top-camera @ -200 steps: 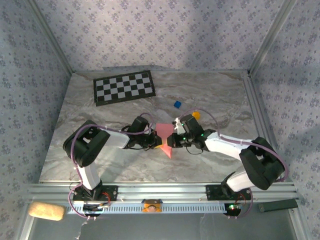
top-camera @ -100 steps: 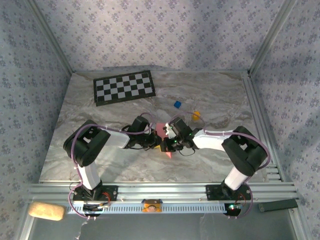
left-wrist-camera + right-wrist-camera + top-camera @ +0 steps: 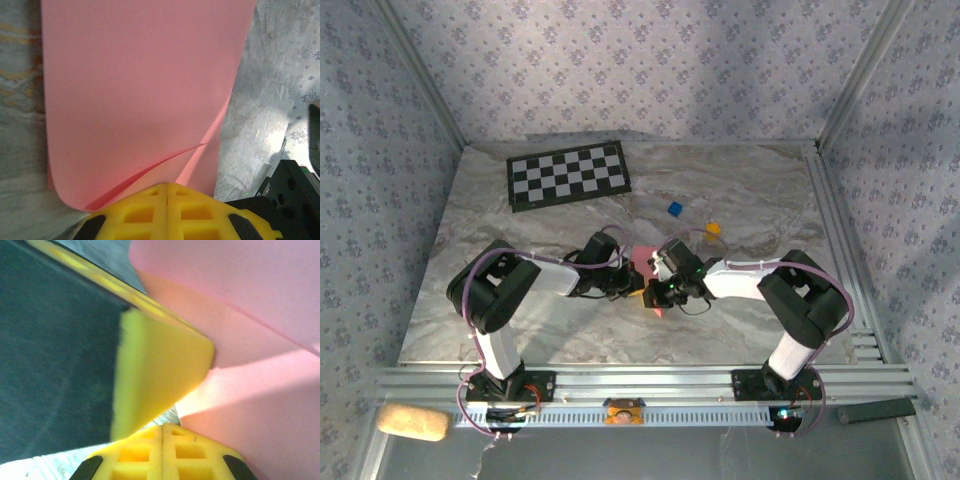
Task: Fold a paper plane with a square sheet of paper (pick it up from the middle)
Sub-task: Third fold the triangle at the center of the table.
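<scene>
The square sheet of paper (image 3: 642, 258) is salmon pink and lies partly folded on the marble table, with a pointed tip toward the near edge. In the left wrist view the paper (image 3: 140, 90) shows two layers, the upper one curling up from the lower. My left gripper (image 3: 166, 186) is shut, its yellow tips pressed against the paper's near edge. From above, the left gripper (image 3: 638, 291) and right gripper (image 3: 657, 291) meet over the paper's lower part. My right gripper (image 3: 163, 428) is shut too, beside the paper (image 3: 250, 300) and next to the left arm's yellow finger (image 3: 155, 375).
A black-and-white checkerboard mat (image 3: 568, 173) lies at the back left. A small blue block (image 3: 674, 208) and a small orange block (image 3: 713, 229) sit behind the right arm. Patterned walls and metal rails (image 3: 835, 230) bound the table.
The right gripper has slid left and nearer, up against the left gripper, and its elbow has swung in. Less of the pink paper shows from above. The left arm has stayed put.
</scene>
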